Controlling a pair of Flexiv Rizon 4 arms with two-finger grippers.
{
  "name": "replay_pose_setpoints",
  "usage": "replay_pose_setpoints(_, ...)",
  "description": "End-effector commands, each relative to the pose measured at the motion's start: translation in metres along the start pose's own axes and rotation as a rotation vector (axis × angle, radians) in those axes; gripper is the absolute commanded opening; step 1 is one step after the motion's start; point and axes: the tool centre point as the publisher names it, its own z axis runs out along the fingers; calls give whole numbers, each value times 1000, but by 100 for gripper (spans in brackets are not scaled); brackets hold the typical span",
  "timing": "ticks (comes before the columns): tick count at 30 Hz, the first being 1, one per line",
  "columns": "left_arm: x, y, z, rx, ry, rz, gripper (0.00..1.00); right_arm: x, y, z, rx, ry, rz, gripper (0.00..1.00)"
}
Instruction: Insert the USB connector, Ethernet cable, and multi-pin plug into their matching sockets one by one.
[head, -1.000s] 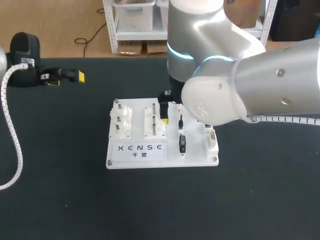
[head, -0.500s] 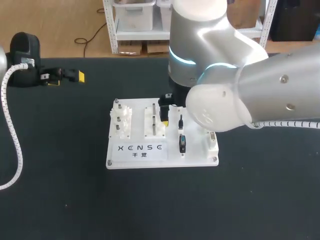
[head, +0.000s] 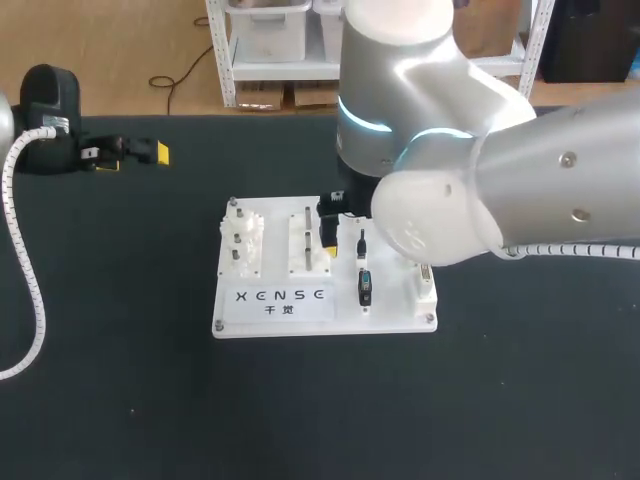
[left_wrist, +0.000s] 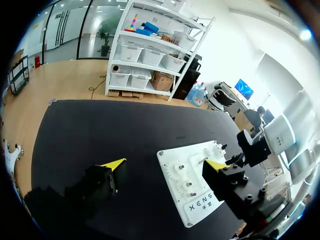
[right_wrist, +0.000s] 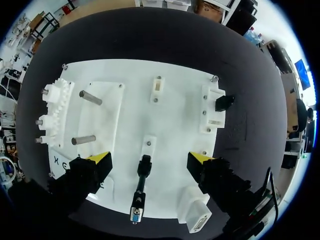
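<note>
1. The table (head: 120, 380) carries the white board (right_wrist: 130, 115), which lies directly under the right pincer (right_wrist: 150, 160).
2. The right arm (head: 520, 170) comes in over the board. Its pincer is released: the two yellow-tipped fingers stand wide apart and grip nothing.
3. The left pincer (left_wrist: 166, 163) is also released and empty. It hangs over bare table, and the board lies ahead of it, well apart.
4. The multi-pin plug (right_wrist: 196, 216), a white block, rests at the board's edge, just beside one finger of the right pincer and back toward the wrist.
5. The USB connector (right_wrist: 141, 177), as I take it, is a black plug on a short cable. It lies between the open fingers of the right pincer and touches neither. Its thin end points to a small white socket (right_wrist: 149, 145) just ahead.
6. A small black part (right_wrist: 224, 102) sits in a white block (right_wrist: 211, 117) ahead of the same finger. It may be the Ethernet plug, but I cannot tell.
7. I judge the step in hand to be the grasp of the USB connector. To do it well, the right pincer should:
   - come down straight, with the plug centred between the fingers;
   - clench on the stiff body, not on the cable;
   - keep the plug in line with its socket, because a tilted grip could jam it at the mouth.
</note>
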Motion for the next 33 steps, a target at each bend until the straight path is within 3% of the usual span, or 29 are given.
replay_pose_setpoints(1, 0, 0, 0, 0, 0, 0, 100, -2, 0, 1, -6, 9, -5, 100)
replay_pose_setpoints(7, 0, 0, 0, 0, 0, 0, 100, -4, 0, -2, 39, -8, -9, 100)
replay_pose_setpoints(19, 0, 0, 0, 0, 0, 0, 100, -1, -1, -4, 47, -6, 19, 100)
replay_pose_setpoints(22, 0, 0, 0, 0, 0, 0, 100, 1, -1, -5, 48, -8, 22, 96)
replay_pose_setpoints(25, 0, 0, 0, 0, 0, 0, 100, 2, -1, -5, 51, -11, 31, 63)
replay_pose_setpoints(26, 0, 0, 0, 0, 0, 0, 100, 3, -1, -4, 51, -11, 32, 60)
replay_pose_setpoints(27, 0, 0, 0, 0, 0, 0, 100, 3, -1, -4, 50, -11, 34, 49)
replay_pose_setpoints(33, 0, 0, 0, 0, 0, 0, 100, 5, -2, -4, 42, -17, 56, 38)
